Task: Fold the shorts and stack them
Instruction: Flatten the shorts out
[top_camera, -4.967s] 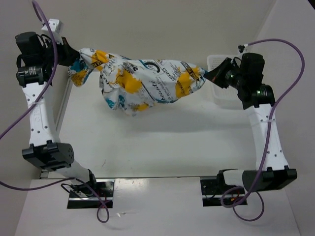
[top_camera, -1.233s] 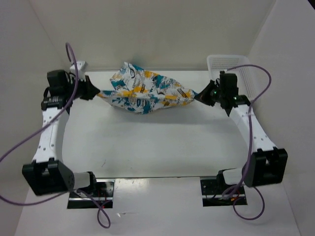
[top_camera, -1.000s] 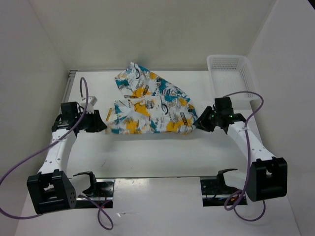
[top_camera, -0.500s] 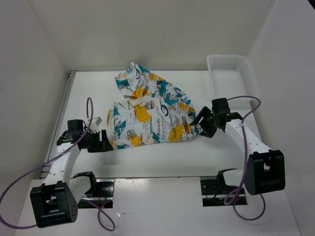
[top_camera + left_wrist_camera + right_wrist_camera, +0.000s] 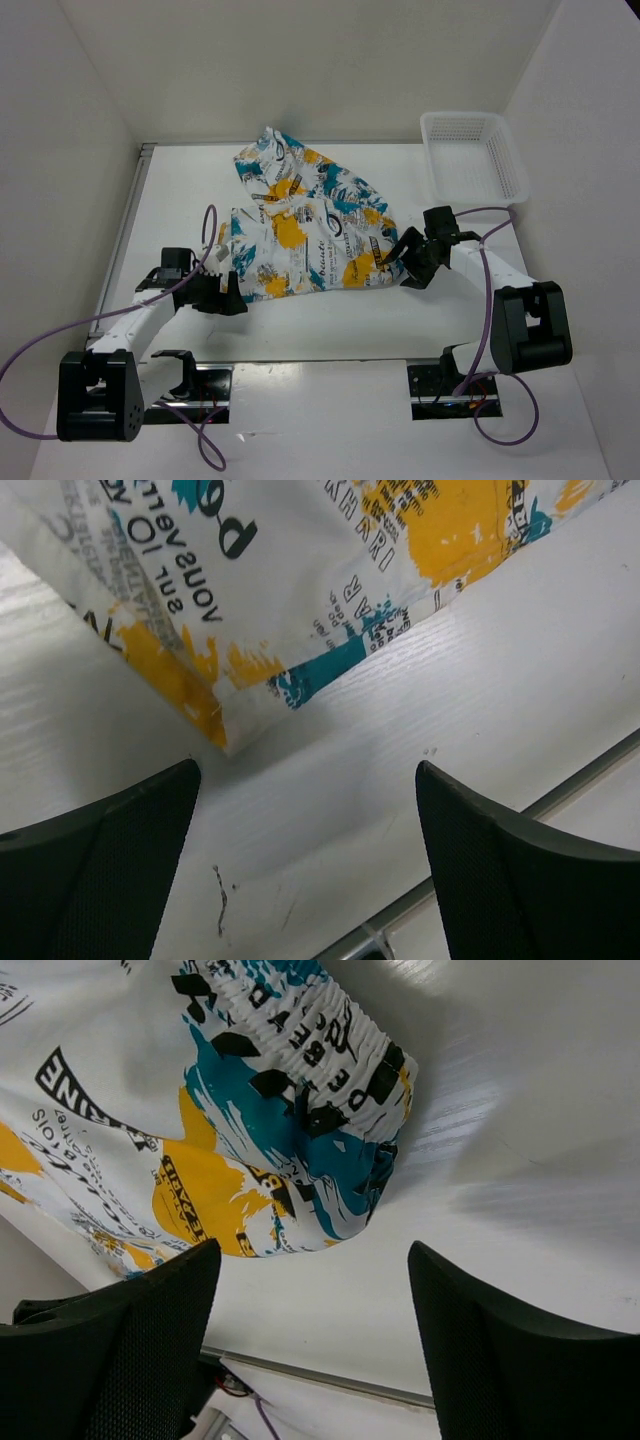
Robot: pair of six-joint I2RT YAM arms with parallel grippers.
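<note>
The shorts [image 5: 305, 230], white with teal, yellow and black print, lie spread on the table, a fold of fabric running toward the back. My left gripper [image 5: 230, 297] stands open just off their near left corner [image 5: 225, 742], holding nothing. To the right, my right gripper [image 5: 408, 268] is open too, beside the gathered waistband end [image 5: 340, 1130], which rests free on the table. In both wrist views bare table shows between the fingers.
A white mesh basket [image 5: 473, 152] stands at the back right. White walls close the table on the left, back and right. A metal rail [image 5: 320, 362] runs along the near edge by the arm bases.
Both arms carried the hanging shorts down and toward the near side, laid them on the table, then opened and let go. The grippers are now moving in toward the fabric.
</note>
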